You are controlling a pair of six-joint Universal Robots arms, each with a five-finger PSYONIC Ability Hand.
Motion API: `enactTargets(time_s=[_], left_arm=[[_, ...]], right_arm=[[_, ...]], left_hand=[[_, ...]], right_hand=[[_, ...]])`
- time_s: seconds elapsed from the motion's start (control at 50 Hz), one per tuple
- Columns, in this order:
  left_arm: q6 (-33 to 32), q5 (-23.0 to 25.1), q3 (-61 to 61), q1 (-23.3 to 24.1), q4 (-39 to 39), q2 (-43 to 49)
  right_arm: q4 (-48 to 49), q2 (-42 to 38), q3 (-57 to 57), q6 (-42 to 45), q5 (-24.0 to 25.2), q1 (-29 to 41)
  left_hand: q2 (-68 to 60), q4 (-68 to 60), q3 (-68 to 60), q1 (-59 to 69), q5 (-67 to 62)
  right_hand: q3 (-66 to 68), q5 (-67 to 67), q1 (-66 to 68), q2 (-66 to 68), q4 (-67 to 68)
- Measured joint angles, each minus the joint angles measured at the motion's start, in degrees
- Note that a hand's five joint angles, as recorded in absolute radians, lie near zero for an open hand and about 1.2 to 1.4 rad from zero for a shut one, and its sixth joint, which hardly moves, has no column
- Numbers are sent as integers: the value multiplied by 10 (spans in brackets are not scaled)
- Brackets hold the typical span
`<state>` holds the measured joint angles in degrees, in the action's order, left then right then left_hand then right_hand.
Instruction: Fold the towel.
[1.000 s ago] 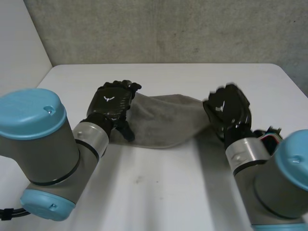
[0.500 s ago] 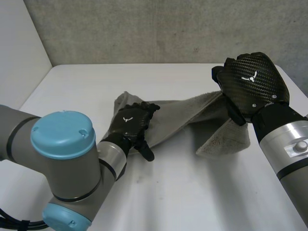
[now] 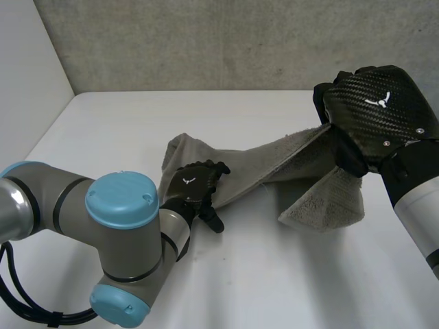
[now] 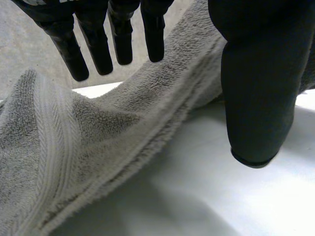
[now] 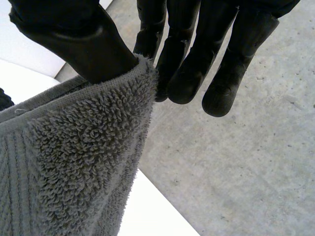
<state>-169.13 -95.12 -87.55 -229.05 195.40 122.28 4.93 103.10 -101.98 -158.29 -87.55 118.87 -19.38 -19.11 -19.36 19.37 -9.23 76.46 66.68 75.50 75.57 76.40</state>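
Note:
A grey towel stretches across the white table, bunched into a long band. My right hand is raised above the table's right side. It is shut on the towel's right end, and a flap hangs down below it. In the right wrist view the thumb pinches the towel's looped edge against the fingers. My left hand hovers just over the towel's left part with straight fingers. In the left wrist view its fingers hover over the towel, and the thumb stands beside the towel's edge over bare table.
A grey concrete wall runs behind the table's far edge. A white wall stands at the left. My left arm's elbow lies low over the table's near left. Bare table lies in front of the towel.
My right hand has risen and moved right with the towel's end, while the towel stays slack. My left hand has moved nearer over the towel's left part, and its arm has swung round.

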Motion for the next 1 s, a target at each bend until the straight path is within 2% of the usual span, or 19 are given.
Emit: enactTargets(time_s=[0.04, 0.16, 0.18, 0.24, 0.3, 0.4, 0.56, 0.7, 0.84, 0.9, 1.0], left_arm=[[0, -2, 1, 0, 3, 2], [-4, -25, 12, -6, 27, 17], [-5, -32, 15, -9, 33, 21], [-10, -39, 17, -21, 39, 23], [-27, -41, 11, -41, 37, 14], [-88, -37, -21, -68, 15, -32], [-225, -7, -114, -94, -9, -125], [-301, 24, -128, -104, -5, -113], [-347, 27, 25, -107, 3, -36], [-351, 25, 126, -107, 9, -17], [-340, 14, 304, -117, 42, -9]], right_arm=[[-5, 3, 2, -3, 0, 0], [-30, 13, 10, -8, 0, -2], [-36, 13, 11, -8, 0, -3], [-47, 12, 12, -5, 2, -6], [-65, 6, 12, 2, 5, -9], [-103, -22, 10, 28, 11, -27], [-177, -122, -8, 145, 28, -72], [-181, -232, 25, 229, 30, -77], [-97, -309, 166, 245, 22, -70], [-23, -317, 238, 241, 17, -69], [161, -306, 334, 235, 7, -71]], left_hand=[[-24, -23, -21, 24, -23], [-195, -191, -195, 196, -190], [-270, -273, -270, 269, -269], [-399, -397, -394, 397, -393], [-459, -462, -458, 450, -451], [-497, -499, -497, 472, -482], [-502, -505, -502, 485, -492], [-503, -506, -503, 490, -493], [-503, -506, -503, 490, -495], [-503, -506, -503, 493, -495], [-503, -506, -503, 493, -495]], right_hand=[[0, 0, 0, 0, 0], [0, 0, 0, 0, 0], [0, 0, 0, 0, 0], [0, 0, 0, 0, 0], [0, 0, 0, 0, 0], [0, 0, 0, 0, 0], [0, 0, 0, 10, 0], [0, 10, 0, 10, 0], [0, 12, 0, 10, 0], [1, 12, 0, 10, 0], [3, 12, 0, 10, 0]])
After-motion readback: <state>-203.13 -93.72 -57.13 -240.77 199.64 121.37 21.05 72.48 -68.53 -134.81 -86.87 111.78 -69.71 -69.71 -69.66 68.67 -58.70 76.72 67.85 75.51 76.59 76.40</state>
